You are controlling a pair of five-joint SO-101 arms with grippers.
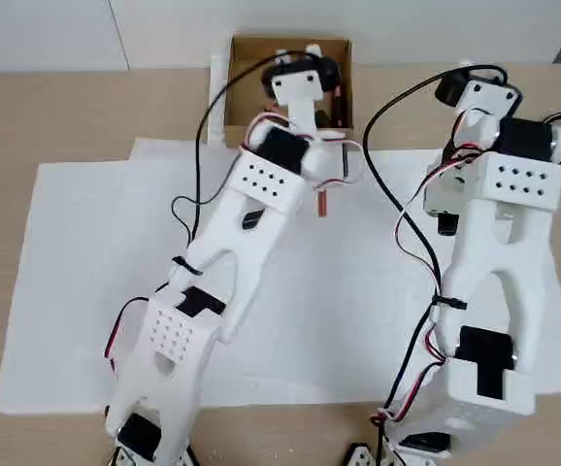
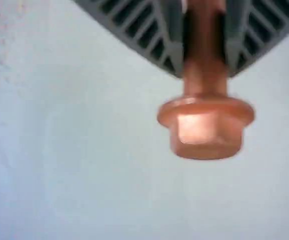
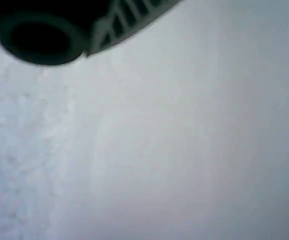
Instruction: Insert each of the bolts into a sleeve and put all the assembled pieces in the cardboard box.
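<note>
The left gripper (image 2: 204,56) is clenching the copper bolt (image 2: 206,129) by its shank near the cardboard box (image 1: 245,50). The right gripper (image 1: 445,217) is grasping the black sleeve (image 3: 39,42). A tilted bolt would risk a jam at the sleeve's mouth and could slip loose.

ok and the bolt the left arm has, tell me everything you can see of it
The bolt looks copper-coloured and metallic, with a smooth round shank, a wide flange and a hexagonal head. The left end effector is shut on the shank, its grey ribbed fingers pressing both sides, with the head sticking out past the tips. In the high view it hangs roughly upright over the white sheet, near the cardboard box. The visible shank is bare.
</note>
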